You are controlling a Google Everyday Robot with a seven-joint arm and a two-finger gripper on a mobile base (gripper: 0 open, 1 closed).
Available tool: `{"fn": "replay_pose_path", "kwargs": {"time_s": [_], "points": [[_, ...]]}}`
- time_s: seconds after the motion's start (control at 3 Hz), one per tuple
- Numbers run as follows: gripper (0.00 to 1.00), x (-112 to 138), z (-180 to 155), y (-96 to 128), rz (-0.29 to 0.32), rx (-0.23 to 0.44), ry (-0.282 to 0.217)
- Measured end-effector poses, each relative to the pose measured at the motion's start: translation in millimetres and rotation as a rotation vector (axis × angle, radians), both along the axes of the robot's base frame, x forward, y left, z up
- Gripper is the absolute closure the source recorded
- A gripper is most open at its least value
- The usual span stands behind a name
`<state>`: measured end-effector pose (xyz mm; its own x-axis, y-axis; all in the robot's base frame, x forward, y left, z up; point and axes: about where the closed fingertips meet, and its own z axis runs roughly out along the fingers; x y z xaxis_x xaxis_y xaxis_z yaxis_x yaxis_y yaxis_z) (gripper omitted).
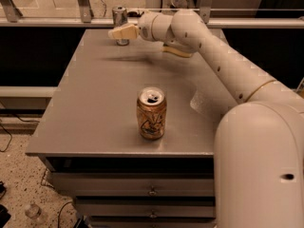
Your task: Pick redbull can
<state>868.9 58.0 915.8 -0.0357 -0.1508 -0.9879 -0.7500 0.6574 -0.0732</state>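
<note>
Gripper (118, 32), at the end of the cream arm (223, 63) extended across the far edge of the table (95, 103). It lies level with, and partly in front of, the redbull can (119, 17), covering the middle of the can's body. Whether it is open, closed, or already gripping the can cannot be told from this view, nor can actual contact be confirmed.

The redbull can stands upright at the far left of the table top, close to the rear edge and just in front of a horizontal rail (57, 22). Its silver top shows above the gripper and its base below.

Progress, as judged: the reach to the target is still under way, though the gripper is at the can's height and overlaps it. The can rests on the surface, so a secure hold and the lift remain to be done.

Surroundings: a wider orange-brown can (151, 114) stands upright near the front centre of the table, well apart from the gripper and the target. It is not the task's object. The rail close behind the redbull can limits room for further forward travel. Nothing lies between gripper and can. Drawers (152, 190) sit beneath the table top.
</note>
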Motion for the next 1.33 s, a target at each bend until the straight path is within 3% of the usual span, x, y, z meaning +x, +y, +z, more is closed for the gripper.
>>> {"fn": "replay_pose_path", "kwargs": {"time_s": [0.67,1.33], "points": [[0.00,24,-10,1,-0.036,0.006,0.021],[0.00,37,-20,14,-0.009,0.058,0.015]]}}
